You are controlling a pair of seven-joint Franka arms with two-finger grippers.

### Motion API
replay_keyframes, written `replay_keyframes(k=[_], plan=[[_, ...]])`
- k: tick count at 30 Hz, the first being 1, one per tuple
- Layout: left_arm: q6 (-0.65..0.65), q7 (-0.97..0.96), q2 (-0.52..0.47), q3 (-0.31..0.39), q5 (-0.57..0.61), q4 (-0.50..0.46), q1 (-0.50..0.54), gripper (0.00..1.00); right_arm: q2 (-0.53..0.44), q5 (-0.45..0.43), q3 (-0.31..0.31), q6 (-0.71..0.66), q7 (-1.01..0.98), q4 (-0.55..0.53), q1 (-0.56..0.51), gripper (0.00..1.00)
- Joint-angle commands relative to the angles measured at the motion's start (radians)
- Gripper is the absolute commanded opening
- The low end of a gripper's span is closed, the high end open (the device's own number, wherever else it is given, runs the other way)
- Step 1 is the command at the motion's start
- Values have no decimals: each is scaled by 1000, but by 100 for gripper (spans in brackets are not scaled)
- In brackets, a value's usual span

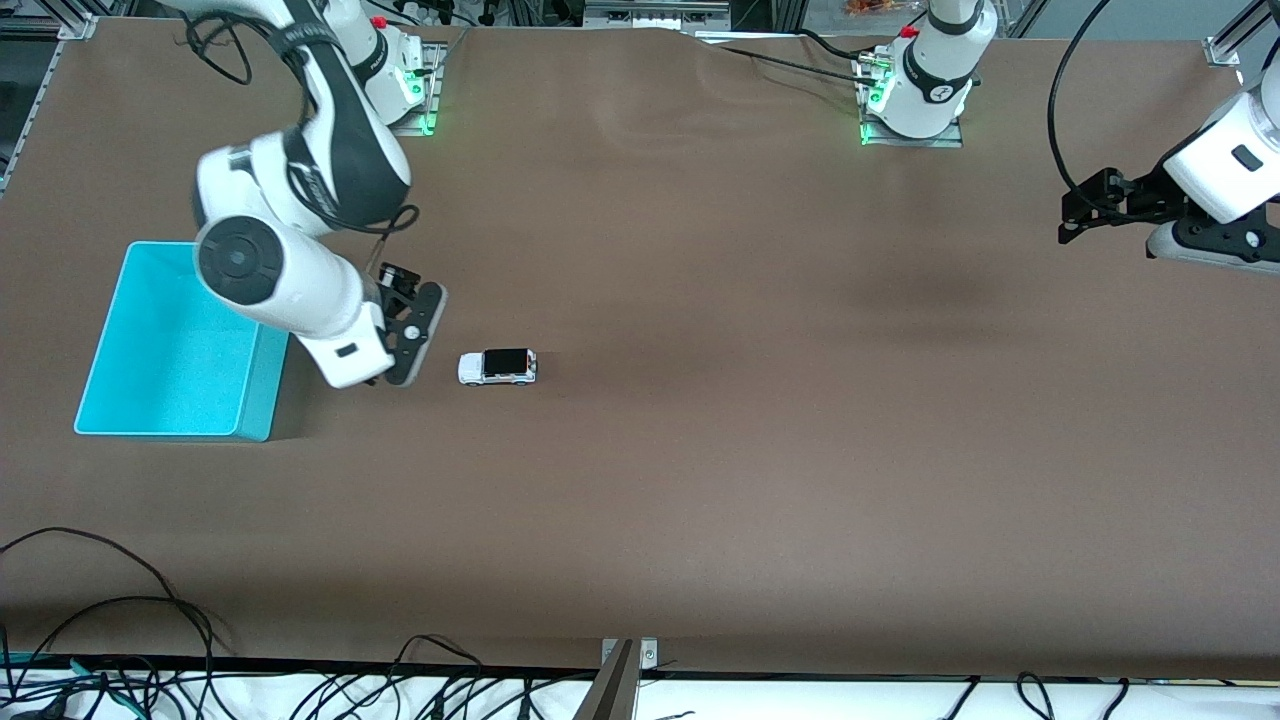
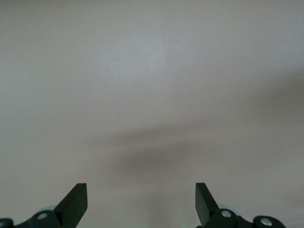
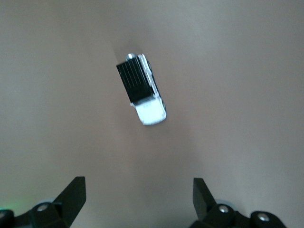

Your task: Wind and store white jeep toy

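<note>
The white jeep toy [image 1: 497, 367] stands on its wheels on the brown table, black roof up, a short way from the turquoise bin [image 1: 160, 350] toward the left arm's end. My right gripper [image 1: 405, 312] hangs well above the table between the bin and the jeep, beside the toy and apart from it. In the right wrist view its fingers stand open [image 3: 137, 183] with nothing between them, and the jeep [image 3: 141, 95] lies ahead. My left gripper [image 1: 1085, 208] waits above the table at the left arm's end, open and empty [image 2: 141, 187] over bare tabletop.
The open bin sits near the right arm's end of the table with nothing visible in it. Loose cables [image 1: 120, 610] trail along the table edge nearest the front camera. The two arm bases [image 1: 915, 100] stand at the edge farthest from that camera.
</note>
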Motion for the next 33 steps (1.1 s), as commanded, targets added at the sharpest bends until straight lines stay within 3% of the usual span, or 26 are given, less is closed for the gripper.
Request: replay_keyframes(k=[1,10,15,20,33], plan=[[-22,-42,28,1,-30,39,10,100,11,16,25,117,-150,-60,4,100],[-22,-47,36,1,-18,45,15,100,32,11,77,377,-269,-209,5,100],[-22,-49,36,1,-18,47,24,100,80,13,89,475,-369,-236,7,100],[-16,-49,36,0,-18,57,22,100,153,14,89,498,-368,-232,5,100],[-17,-50,38,1,-16,59,28,100,171,14,91,498,-356,-232,12,100]])
